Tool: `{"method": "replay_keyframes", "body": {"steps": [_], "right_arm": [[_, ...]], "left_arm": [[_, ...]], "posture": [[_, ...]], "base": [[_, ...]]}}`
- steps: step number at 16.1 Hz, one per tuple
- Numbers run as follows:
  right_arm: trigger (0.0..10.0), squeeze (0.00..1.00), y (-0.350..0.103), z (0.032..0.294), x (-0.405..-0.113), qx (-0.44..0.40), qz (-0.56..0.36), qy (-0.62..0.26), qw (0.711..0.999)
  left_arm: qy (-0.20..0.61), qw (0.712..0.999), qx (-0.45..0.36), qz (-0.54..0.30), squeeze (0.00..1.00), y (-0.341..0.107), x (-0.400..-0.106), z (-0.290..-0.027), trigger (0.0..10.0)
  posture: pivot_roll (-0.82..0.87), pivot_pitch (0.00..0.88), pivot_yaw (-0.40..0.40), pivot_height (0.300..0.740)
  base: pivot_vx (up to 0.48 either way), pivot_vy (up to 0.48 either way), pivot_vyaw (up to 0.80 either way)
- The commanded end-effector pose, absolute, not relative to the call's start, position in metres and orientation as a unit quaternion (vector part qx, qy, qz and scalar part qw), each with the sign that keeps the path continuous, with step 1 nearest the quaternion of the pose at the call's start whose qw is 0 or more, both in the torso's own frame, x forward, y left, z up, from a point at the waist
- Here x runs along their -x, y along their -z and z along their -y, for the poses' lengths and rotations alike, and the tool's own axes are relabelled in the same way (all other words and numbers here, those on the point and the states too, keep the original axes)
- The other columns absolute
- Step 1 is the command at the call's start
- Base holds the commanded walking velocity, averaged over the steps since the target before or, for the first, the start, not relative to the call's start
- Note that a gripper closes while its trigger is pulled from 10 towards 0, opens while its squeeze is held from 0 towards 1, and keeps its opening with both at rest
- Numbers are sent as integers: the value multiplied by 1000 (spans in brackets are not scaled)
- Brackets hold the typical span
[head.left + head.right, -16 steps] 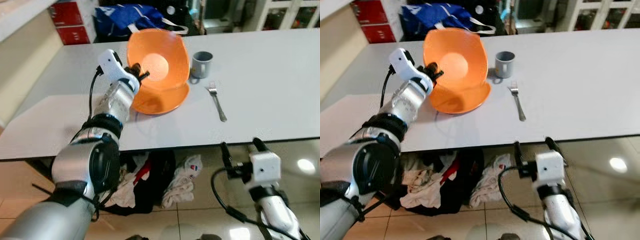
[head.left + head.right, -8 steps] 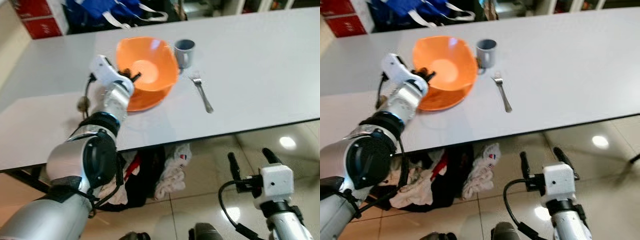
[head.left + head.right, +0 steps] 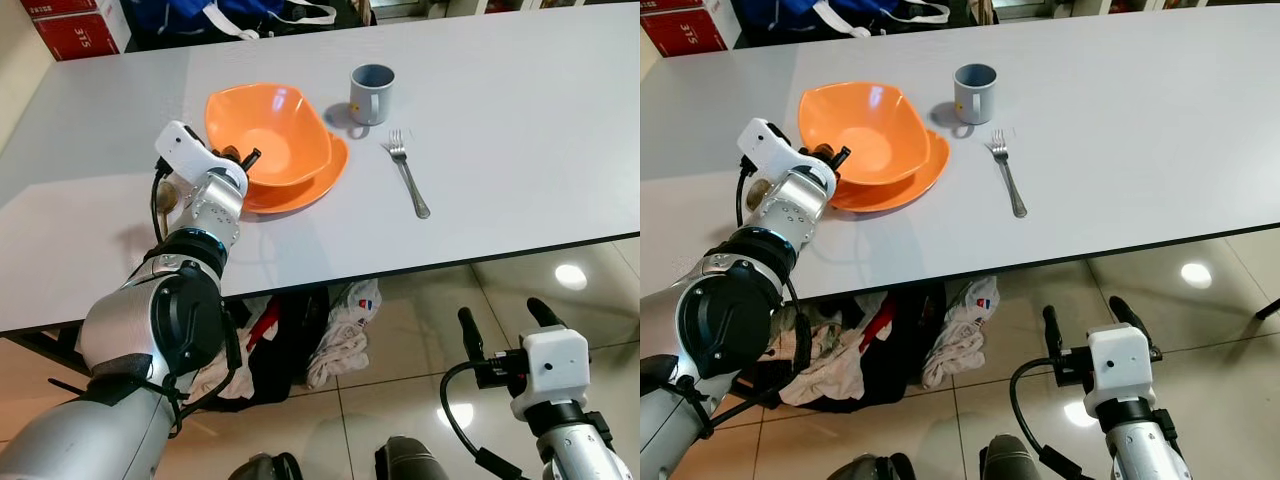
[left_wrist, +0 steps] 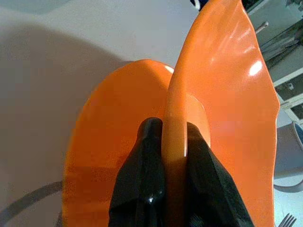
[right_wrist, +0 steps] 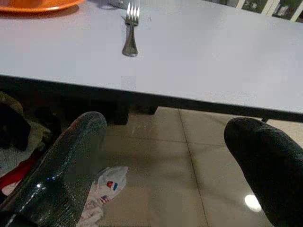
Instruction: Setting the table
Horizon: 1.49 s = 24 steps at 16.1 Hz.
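An orange bowl sits slightly tilted on an orange plate on the white table. My left gripper is shut on the bowl's near rim. In the left wrist view, both black fingers pinch the thin rim of the bowl above the plate. A grey mug stands just right of the bowl. A fork lies right of the plate. My right gripper hangs open below the table's front edge, over the floor.
A pile of clothes lies on the tiled floor under the table. A blue bag and red boxes stand behind the far edge. A small brownish object lies by my left wrist. The table's right half is bare.
The bowl, held up steeply tilted a second ago, has come down onto the plate, my left gripper still on its rim. The camera view has shifted too.
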State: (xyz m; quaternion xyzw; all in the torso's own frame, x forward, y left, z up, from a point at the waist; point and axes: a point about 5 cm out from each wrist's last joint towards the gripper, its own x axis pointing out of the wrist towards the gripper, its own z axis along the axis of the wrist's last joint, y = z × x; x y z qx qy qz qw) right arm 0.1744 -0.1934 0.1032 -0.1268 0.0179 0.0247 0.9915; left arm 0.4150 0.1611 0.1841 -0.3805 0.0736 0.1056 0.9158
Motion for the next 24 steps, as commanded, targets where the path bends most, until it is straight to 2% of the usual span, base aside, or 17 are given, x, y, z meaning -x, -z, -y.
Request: {"method": "replay_keyframes", "body": {"steps": [1,3,5,7,13,20,24], "right_arm": [[10000,0,-105,192,-174,126,-19,-28,991],[10000,0,-106,191,-174,126,-20,-29,991],[10000,0,-108,189,-172,126,-20,-31,991],[10000,0,-108,188,-171,126,-21,-31,991],[10000,0,-105,188,-170,125,-28,-31,991],[10000,0,-100,189,-171,122,-34,-29,992],[10000,0,-100,188,-171,120,-33,-30,992]], "left_arm": [[-122,910,390,-69,522,-184,-414,-168,10000],[-125,908,394,-70,482,-183,-414,-168,10000],[-121,904,404,-74,545,-183,-415,-163,10000],[-118,901,410,-76,1000,-183,-415,-160,10000],[-120,893,426,-84,1000,-179,-414,-157,10000],[-134,897,402,-127,1000,-155,-406,-149,10000],[-135,895,407,-122,1000,-157,-407,-152,10000]], "posture": [[-464,126,90,722],[-466,127,91,722],[-467,127,93,722],[-467,128,95,722],[-469,134,98,722],[-459,143,100,722],[-454,135,102,722]], "base": [[0,0,0],[0,0,0],[0,0,0],[0,0,0],[0,0,0],[0,0,0],[0,0,0]]}}
